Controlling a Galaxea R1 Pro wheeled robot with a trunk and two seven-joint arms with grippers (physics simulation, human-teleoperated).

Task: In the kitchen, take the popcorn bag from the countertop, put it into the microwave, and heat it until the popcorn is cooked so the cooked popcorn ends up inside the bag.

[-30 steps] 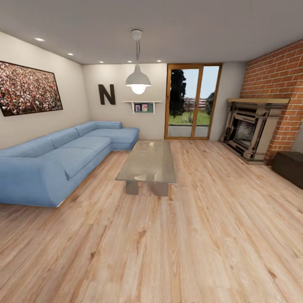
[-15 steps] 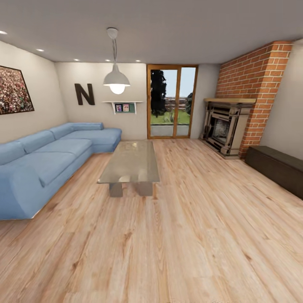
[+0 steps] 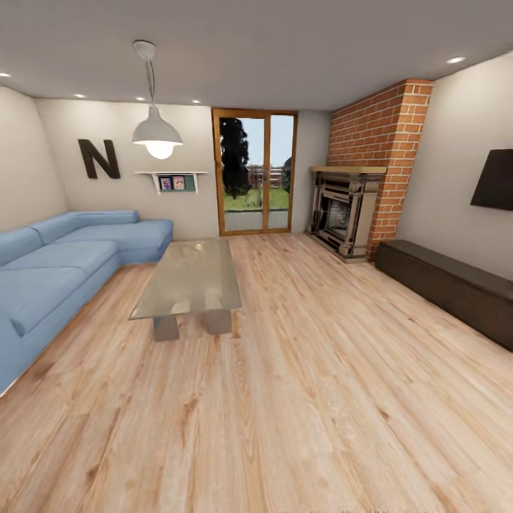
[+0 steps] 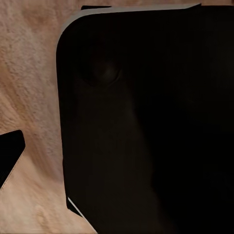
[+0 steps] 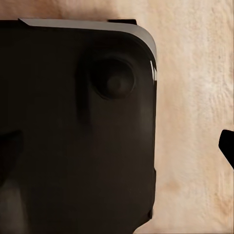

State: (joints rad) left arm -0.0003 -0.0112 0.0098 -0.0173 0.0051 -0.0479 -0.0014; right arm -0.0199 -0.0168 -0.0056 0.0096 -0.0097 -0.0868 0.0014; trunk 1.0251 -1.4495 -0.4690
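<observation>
Popcorn bag: location can't be told from these views. Head view faces a living room with a light wood plank floor (image 3: 299,399), a glass-topped coffee table (image 3: 189,278), a blue corner sofa (image 3: 57,278) and a red-brick fireplace (image 3: 345,214). Both wrist views look at a dark rounded panel (image 4: 146,122) above that floor. Whether the left and right grippers are open or closed can't be told.

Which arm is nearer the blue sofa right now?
Left, likely. The blue sofa sits on the head view's left, the left arm's side; the right arm's side is toward the fireplace. Exact gaps cannot be told.
</observation>
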